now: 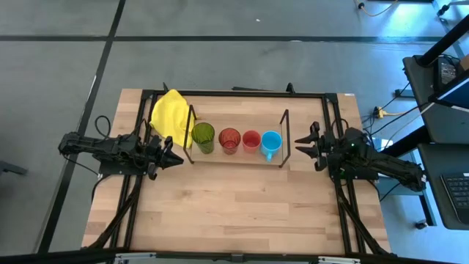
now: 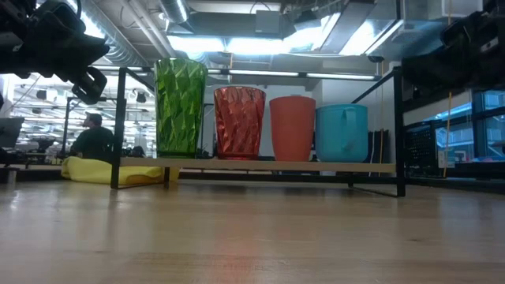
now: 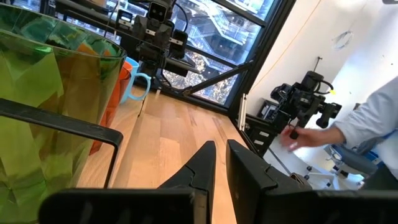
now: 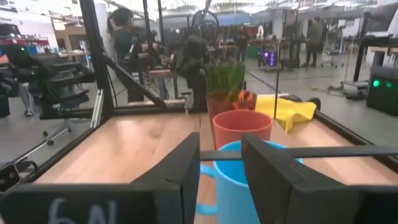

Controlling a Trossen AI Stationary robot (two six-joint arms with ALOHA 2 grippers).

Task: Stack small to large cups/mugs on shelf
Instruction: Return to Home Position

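Note:
Four cups stand upright in a row on the shelf (image 1: 238, 158): a green tumbler (image 1: 203, 137), an orange-red tumbler (image 1: 229, 139), a short red cup (image 1: 251, 140) and a light blue mug (image 1: 271, 143) with its handle toward the near edge. My left gripper (image 1: 176, 158) hovers just off the shelf's left end beside the green tumbler (image 3: 43, 106), fingers drawn together to a thin slit. My right gripper (image 1: 299, 145) is open and hovers off the shelf's right end, pointing at the blue mug (image 4: 249, 186) behind the wire frame.
A yellow cloth (image 1: 170, 116) lies at the shelf's far left corner. Black wire frames (image 1: 285, 138) close both ends of the shelf. The wooden tabletop (image 1: 234, 205) stretches bare toward the near edge. A person (image 3: 373, 130) is in the room beyond the table.

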